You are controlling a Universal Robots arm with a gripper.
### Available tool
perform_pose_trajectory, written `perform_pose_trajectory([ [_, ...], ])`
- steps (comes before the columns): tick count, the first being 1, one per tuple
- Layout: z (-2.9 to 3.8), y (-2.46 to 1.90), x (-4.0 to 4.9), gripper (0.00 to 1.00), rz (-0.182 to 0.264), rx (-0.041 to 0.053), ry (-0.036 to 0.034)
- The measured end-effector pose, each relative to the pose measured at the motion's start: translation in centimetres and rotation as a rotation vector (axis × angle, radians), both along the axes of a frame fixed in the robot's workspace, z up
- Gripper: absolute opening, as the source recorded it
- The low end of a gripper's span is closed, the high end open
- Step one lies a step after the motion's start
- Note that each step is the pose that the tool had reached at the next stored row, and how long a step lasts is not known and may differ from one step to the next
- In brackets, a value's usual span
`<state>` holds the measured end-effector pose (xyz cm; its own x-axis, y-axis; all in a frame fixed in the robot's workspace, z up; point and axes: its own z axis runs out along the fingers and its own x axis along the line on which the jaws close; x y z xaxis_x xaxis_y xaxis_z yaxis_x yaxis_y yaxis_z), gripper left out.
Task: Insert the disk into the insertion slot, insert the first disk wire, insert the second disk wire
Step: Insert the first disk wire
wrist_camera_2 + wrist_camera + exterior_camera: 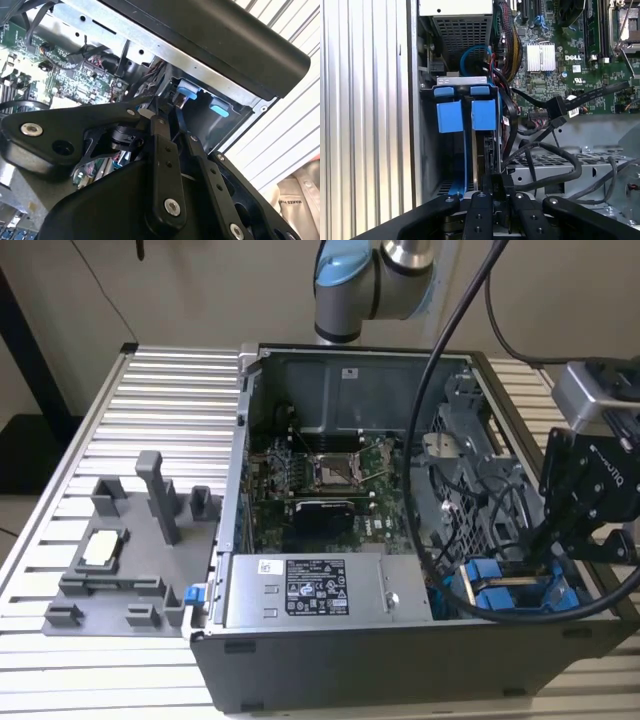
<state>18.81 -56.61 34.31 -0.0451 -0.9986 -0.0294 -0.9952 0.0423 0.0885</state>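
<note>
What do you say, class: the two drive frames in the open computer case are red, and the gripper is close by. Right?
No. The drive frames are blue, not red, as the first wrist view shows. They do sit in the open computer case, with the gripper close by.

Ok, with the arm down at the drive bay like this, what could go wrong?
The black cables lie right beside the disk, near the end effector; they might get snagged or pinched. The disk sits close to the other blue-framed drive at the insertion slot, so a slight tilt could jam it.
</note>
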Motion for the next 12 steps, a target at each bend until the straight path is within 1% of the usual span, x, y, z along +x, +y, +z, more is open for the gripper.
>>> perform_pose_trajectory([
  [12, -0.56, -0.02, 0.0, 0.2, 0.0, -0.0002, 0.0],
])
